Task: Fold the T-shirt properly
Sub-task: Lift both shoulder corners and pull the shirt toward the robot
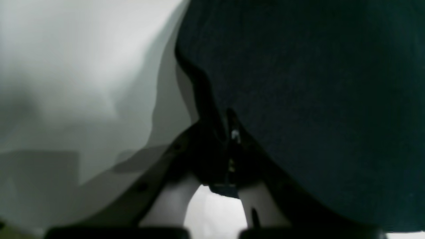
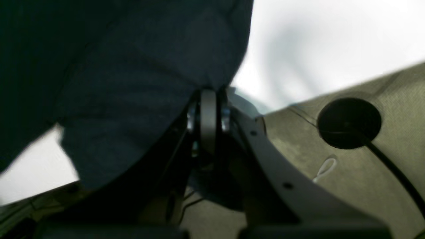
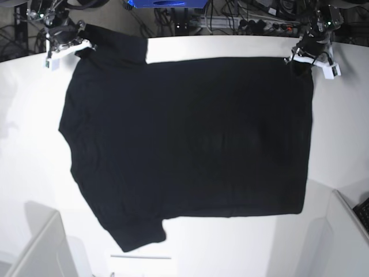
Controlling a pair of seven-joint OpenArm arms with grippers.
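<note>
The black T-shirt [image 3: 190,138] lies spread flat on the white table [image 3: 29,144], plain side up, one sleeve pointing to the near left. My right gripper [image 3: 81,49] is at the shirt's far left corner, shut on the cloth. My left gripper [image 3: 300,60] is at the far right corner, also shut on the cloth. In the left wrist view the dark fabric [image 1: 315,99] hangs from the closed left gripper [image 1: 229,132]. The right wrist view shows the fabric [image 2: 132,83] bunched in the closed right gripper [image 2: 208,99].
Cables and a power strip [image 3: 253,23] run behind the table's far edge. White raised panels stand at the near left [image 3: 40,248] and near right [image 3: 346,231]. Past the table edge, the right wrist view shows an olive floor with a black disc [image 2: 348,122] and cable.
</note>
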